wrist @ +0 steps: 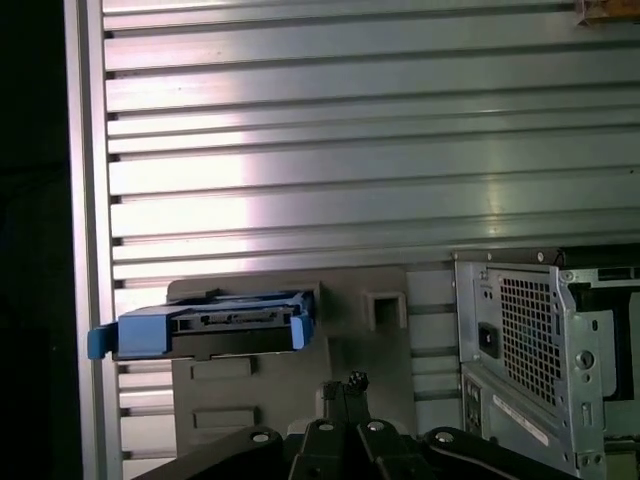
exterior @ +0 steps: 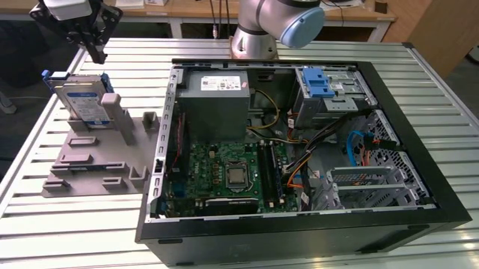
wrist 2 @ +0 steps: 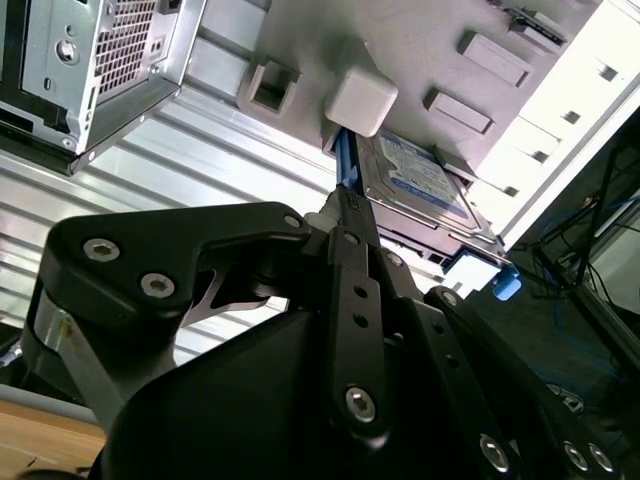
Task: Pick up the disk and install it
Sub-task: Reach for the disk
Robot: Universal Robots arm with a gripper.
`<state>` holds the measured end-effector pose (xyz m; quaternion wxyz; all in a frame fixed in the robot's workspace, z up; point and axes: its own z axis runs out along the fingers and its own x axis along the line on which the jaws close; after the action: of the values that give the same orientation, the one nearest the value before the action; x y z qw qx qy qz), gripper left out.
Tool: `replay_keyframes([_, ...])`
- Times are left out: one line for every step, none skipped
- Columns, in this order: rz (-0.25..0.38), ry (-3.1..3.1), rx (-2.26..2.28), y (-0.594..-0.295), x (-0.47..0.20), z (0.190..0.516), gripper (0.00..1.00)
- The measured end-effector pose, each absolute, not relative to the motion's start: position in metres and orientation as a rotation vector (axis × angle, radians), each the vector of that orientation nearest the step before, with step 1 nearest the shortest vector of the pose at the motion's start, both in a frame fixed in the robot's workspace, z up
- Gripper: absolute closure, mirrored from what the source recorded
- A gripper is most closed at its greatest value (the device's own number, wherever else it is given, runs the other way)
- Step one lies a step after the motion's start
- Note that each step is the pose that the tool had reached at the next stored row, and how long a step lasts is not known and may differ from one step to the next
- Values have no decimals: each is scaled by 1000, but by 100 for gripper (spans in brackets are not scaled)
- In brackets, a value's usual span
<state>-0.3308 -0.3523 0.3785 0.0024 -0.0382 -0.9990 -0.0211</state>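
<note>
Standing off from computer case [exterior: 299, 145] lying open at the exterior view's near right. Hovering over the exterior view's left side of slatted table [exterior: 45, 224], above grey fixture [exterior: 97, 162]. Pointing gripper [exterior: 98, 55] downward, fingers [exterior: 96, 48] pinched together and gripping nothing, just above and clear of blue-framed disk [exterior: 81, 101] standing on edge at fixture's far end. Stretching leftward from arm base [exterior: 254, 42] at far centre.
</note>
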Motion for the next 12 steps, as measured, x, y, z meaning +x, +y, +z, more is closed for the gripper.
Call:
replay_keyframes([-66,-3133,-120,-352,-332,378,89])
replay_keyframes([-66,-3133,-120,-352,-333,378,89])
replay_keyframes([-66,-3133,-120,-351,-334,378,89])
replay_keyframes([-66,-3133,-120,-351,-335,378,89])
replay_keyframes([-66,-3132,-120,-351,-336,378,89])
replay_keyframes([-66,-3132,-120,-350,-337,378,89])
replay_keyframes([-66,-3132,-120,-350,-337,378,89])
replay_keyframes([-66,-3132,-120,-350,-338,378,89])
replay_keyframes([-66,-3131,-120,-350,-339,377,89])
replay_keyframes([-66,-3131,-120,-350,-340,377,89])
replay_keyframes([-66,-3131,-120,-350,-340,377,89])
replay_keyframes([-66,-3131,-120,-349,-341,376,89])
